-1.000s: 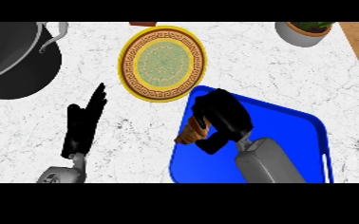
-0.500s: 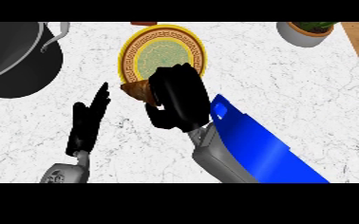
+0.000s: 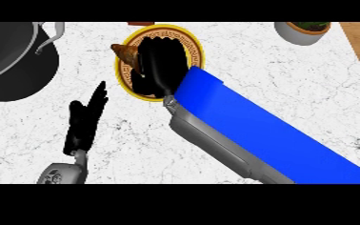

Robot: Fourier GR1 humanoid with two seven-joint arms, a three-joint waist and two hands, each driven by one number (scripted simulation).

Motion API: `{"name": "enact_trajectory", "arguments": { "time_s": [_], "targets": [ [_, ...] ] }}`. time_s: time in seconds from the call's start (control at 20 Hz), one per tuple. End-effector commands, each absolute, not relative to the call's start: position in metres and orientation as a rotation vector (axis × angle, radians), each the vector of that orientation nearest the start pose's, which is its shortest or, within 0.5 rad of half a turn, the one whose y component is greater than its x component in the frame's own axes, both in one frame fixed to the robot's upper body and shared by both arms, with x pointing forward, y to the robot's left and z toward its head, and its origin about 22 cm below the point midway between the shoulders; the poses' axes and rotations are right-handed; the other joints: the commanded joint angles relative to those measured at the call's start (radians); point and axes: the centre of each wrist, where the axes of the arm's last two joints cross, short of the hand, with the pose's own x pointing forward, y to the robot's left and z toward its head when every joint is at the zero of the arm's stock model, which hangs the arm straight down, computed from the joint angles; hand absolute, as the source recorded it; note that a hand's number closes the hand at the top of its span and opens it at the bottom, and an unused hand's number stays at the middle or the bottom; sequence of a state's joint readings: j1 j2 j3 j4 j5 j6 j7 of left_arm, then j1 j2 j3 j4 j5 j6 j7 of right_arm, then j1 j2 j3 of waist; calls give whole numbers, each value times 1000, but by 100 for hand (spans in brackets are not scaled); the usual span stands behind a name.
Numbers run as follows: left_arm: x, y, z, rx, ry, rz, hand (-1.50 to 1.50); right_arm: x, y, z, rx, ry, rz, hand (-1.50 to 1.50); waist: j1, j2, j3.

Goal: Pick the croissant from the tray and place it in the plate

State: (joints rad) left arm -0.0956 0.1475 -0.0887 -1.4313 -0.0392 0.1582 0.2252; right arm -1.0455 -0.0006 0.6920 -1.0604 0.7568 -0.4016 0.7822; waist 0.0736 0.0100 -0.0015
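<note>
My right hand [image 3: 160, 66] is over the round yellow-rimmed plate [image 3: 195, 52] at the upper middle, fingers curled round the brown croissant [image 3: 125, 53]. Only the croissant's left tip shows, sticking out over the plate's left rim. The hand covers most of the plate's middle. The blue tray [image 3: 260, 128] is to the lower right, tipped up against my grey right forearm. My left hand [image 3: 84, 119] rests open at the lower left, fingers pointing up, away from the plate.
A black pot [image 3: 21, 62] with a light handle sits at the left edge. A small potted plant [image 3: 304, 31] stands at the upper right. A wooden strip shows at the far right corner. The counter is white marble.
My right hand has carried the croissant from the tray up and left, across the counter, to above the plate. The left hand has stayed where it was.
</note>
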Motion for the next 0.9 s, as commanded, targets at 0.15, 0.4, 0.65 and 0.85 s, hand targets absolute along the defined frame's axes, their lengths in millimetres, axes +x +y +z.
{"name": "enact_trajectory", "arguments": {
  "time_s": [0.15, 0.4, 0.65, 0.85],
  "targets": [
    [255, 246, -26, 221, -1291, -90, 0, 366, 25, 123, -911, -1656, 864, 150, -13, 3, 0],
    [265, 230, -12, 191, -1311, -100, 0, 398, 4, 112, -928, -1550, 924, 150, 2, 11, 0],
    [260, 229, -9, 214, -1298, -100, 0, 408, -16, 91, -781, -1436, 1016, 150, -2, 11, 1],
    [273, 229, -6, 211, -1323, -85, 0, 418, -28, 85, -726, -1275, 1115, 150, 4, 18, 1]
  ]
}}
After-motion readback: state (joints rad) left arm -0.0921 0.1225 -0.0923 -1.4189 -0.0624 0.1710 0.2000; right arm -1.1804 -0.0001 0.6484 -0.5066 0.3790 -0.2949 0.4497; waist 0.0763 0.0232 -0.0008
